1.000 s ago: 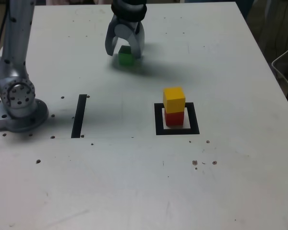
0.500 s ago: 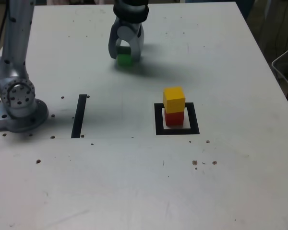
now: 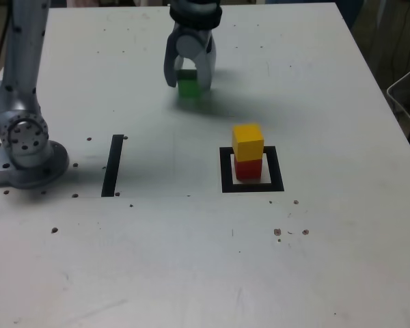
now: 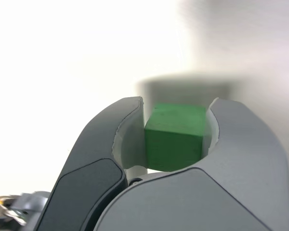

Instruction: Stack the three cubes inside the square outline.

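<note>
Claw [image 3: 188, 76] pinching the green cube [image 4: 175, 136], both fingers [image 4: 124, 137] flat against its sides.

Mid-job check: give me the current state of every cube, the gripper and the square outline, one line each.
green cube: clamped between the gripper's jaws, away from the stack.
gripper: shut on the green cube.
yellow cube: upright on top of the red cube.
red cube: inside the square outline, carrying the yellow cube.
square outline: holds a two-cube stack.
</note>
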Robot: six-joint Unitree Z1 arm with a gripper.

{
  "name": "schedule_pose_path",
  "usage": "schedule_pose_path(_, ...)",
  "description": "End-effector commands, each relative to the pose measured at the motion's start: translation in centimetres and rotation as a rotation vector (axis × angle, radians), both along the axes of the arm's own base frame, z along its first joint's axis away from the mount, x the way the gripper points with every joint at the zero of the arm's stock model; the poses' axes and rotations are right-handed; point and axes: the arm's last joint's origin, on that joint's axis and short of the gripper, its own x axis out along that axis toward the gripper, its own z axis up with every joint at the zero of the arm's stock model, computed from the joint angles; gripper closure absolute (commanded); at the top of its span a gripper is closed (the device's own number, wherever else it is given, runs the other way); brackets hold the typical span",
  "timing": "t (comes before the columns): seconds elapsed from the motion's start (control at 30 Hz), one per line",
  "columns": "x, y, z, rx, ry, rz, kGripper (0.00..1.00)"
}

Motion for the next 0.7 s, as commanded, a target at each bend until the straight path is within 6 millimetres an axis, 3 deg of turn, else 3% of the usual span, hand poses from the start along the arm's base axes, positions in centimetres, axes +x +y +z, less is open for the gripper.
schedule_pose_path(0.0, 0.1, -0.9, 1.4, 0.017, -0.027, 0.002, 0.86)
schedule_pose_path(0.33, 0.9, -4.1, 6.4, 0.043, -0.061, 0.078, 0.86)
schedule_pose_path(0.5, 1.3, -7.2, 8.7, 0.083, -0.073, 0.092, 0.86)
schedule_pose_path(0.67, 2.0, -9.9, 9.6, 0.084, -0.087, 0.099, 0.86)
